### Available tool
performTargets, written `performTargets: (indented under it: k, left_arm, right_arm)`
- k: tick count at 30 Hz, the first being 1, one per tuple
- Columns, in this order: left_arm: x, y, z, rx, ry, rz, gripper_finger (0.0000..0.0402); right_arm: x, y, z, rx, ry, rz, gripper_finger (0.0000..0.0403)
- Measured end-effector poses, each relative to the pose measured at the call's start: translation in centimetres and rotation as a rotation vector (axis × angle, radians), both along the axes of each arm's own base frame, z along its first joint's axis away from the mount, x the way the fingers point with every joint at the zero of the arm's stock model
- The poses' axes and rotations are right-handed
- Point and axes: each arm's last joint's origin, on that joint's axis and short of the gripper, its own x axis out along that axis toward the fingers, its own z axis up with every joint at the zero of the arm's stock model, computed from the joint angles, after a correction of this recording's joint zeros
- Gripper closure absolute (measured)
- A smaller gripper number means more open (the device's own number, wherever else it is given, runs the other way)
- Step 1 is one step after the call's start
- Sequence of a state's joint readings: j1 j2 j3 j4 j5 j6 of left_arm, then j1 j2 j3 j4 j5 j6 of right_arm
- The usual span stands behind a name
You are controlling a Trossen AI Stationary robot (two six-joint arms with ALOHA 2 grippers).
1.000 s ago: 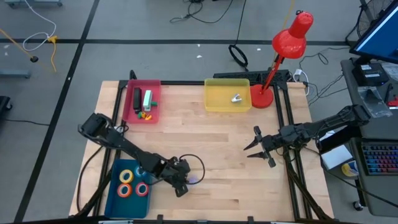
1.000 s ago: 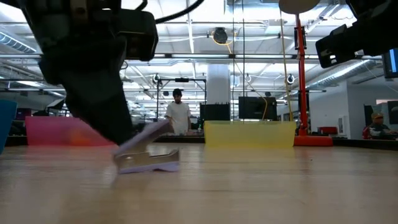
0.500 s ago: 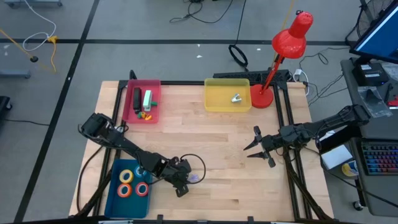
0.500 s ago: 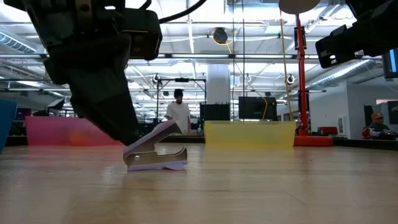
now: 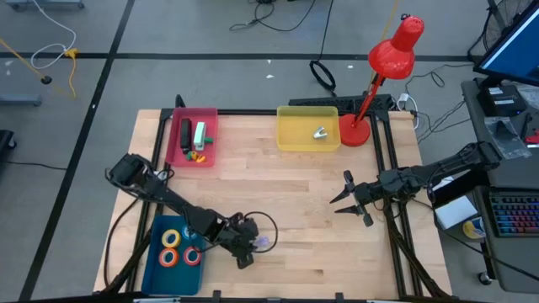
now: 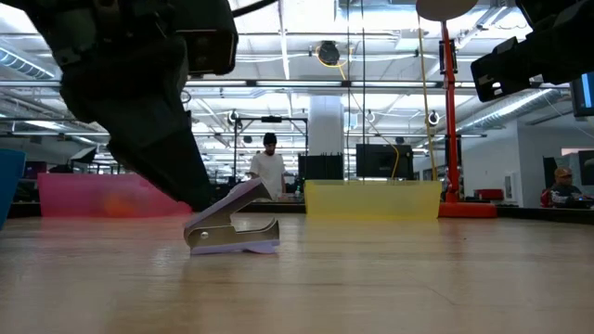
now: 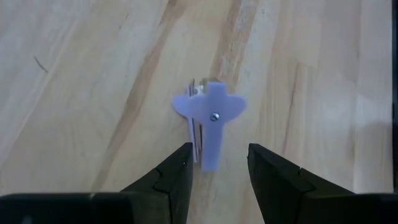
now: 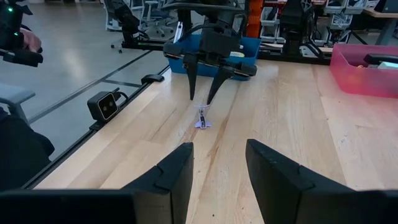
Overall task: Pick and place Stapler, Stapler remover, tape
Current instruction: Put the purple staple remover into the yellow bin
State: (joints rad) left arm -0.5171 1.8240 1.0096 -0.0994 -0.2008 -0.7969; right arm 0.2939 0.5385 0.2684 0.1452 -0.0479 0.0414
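Wooden planks run under me, with a grey floor around the table and a red desk lamp point(image 5: 389, 63) at its far edge. My left gripper point(image 7: 217, 163) hangs low over the near part of the table, fingers apart, and the lilac stapler remover point(image 7: 209, 119) lies on the wood just ahead of the tips, untouched. From table height my left arm is a dark bulk and its fingertips are cut off from sight behind the stapler remover point(image 6: 234, 226). My right gripper point(image 8: 217, 167) waits over the right side of the table, well apart, fingers spread and empty. Beside my left arm, the blue tray point(image 5: 157, 261) holds the tape point(image 5: 175, 247); I can make out four rolls, one partly under the arm. At the far edge, a pink tray point(image 5: 177, 154) holds a dark stapler point(image 5: 185, 133) and small bits I cannot name, and a yellow tray point(image 5: 295, 139) holds one small metal piece.
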Motion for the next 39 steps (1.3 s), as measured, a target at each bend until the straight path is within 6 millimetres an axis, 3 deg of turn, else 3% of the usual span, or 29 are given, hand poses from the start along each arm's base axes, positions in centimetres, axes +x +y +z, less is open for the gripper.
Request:
performTargets:
  k: [10, 20, 26, 39]
  left_arm:
    - [-0.2, -0.4, 0.0, 0.041, -0.019, 0.0, 0.0243]
    - [-0.2, -0.2, 0.0, 0.112, -0.037, -0.002, 0.0168]
    - [-0.2, -0.1, -0.1, 0.127, -0.041, 0.009, 0.0147]
    - [1.2, -0.4, -3.9, 0.117, -0.033, 0.044, 0.0147]
  right_arm:
    - [0.0, 0.0, 0.0, 0.0, 0.0, 0.0, 0.0264]
    - [0.0, 0.0, 0.0, 0.024, 0.008, -0.006, 0.0264]
    - [0.0, 0.0, 0.0, 0.024, 0.008, -0.006, 0.0264]
    - [0.0, -0.1, 0.0, 0.018, 0.007, -0.035, 0.0264]
